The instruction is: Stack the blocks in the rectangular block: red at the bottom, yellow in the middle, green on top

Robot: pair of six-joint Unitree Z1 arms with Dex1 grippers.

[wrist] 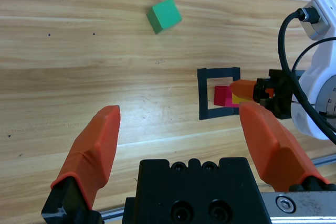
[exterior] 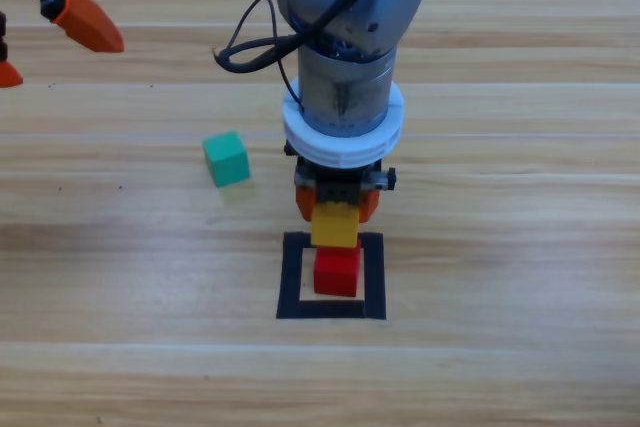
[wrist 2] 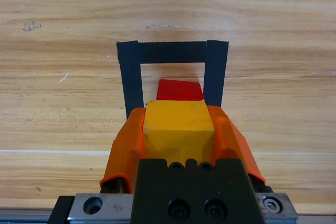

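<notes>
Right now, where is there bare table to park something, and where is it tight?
Free: the wood right of the black tape outline, and the front strip below it. Also between the green cube and the outline.
Crowded: inside the outline, where the red cube sits under the right gripper holding the yellow cube.

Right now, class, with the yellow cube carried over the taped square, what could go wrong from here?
1. The right gripper holds the yellow cube squarely over the red cube; if released off-centre, it may slide off.
2. Lowered too far, the jaws may nudge red against the black tape outline.
3. The green cube lies close by; a wide retreat could knock it.
</notes>
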